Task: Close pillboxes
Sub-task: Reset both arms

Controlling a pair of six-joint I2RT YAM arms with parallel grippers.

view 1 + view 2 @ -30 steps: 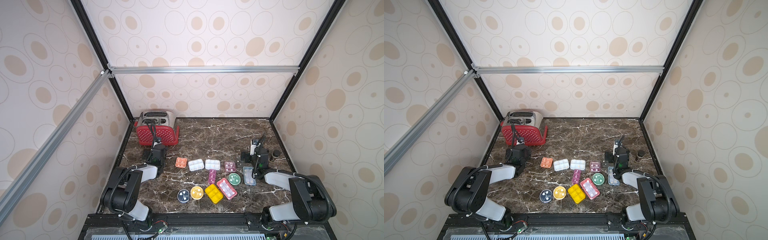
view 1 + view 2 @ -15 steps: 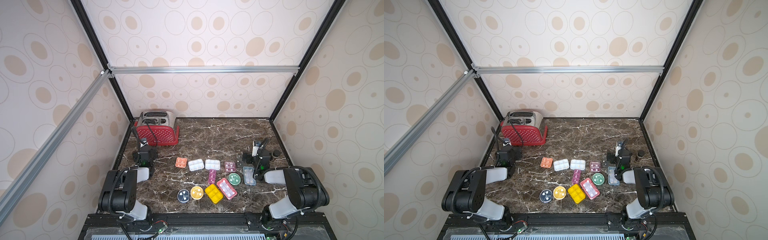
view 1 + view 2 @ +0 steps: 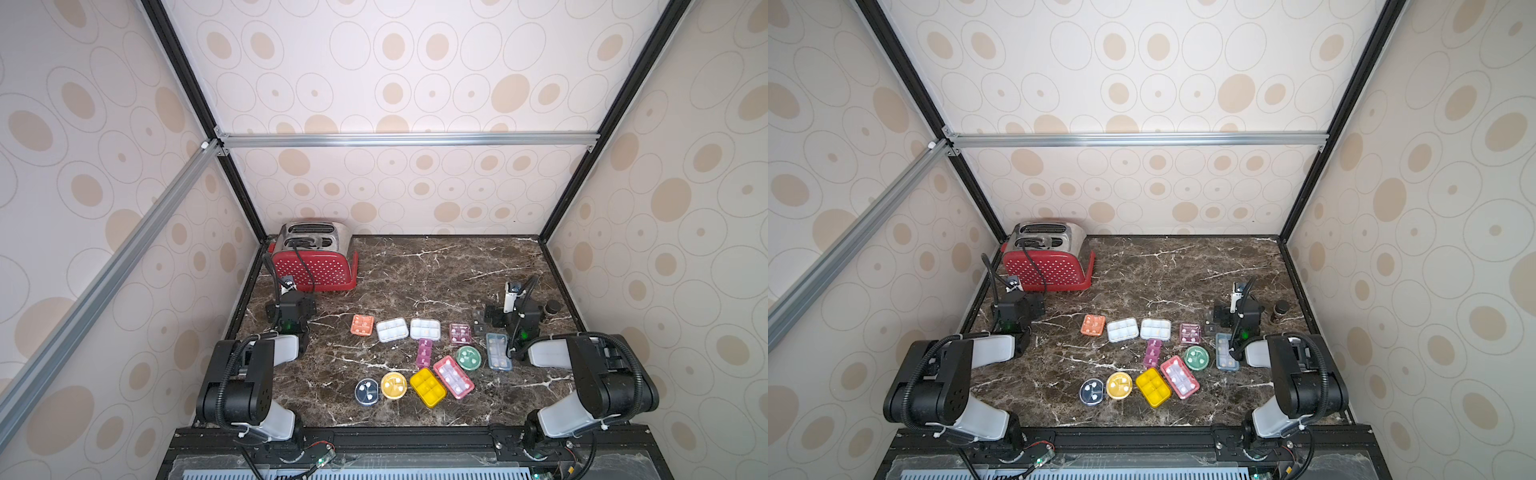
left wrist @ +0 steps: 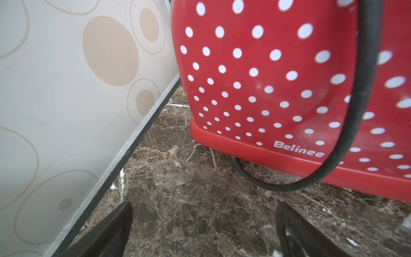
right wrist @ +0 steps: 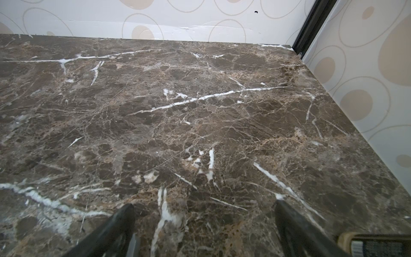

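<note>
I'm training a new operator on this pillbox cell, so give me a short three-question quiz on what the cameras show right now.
1. True or false: the left hand grips a pillbox.
2. Pick one: the round pillbox nearest the right hand is A yellow, B green, C blue.
3. Which appliance does the left wrist camera face?

Key:
1. False. Its jaws stand open and empty.
2. B, the green pillbox.
3. The red dotted toaster.
</note>
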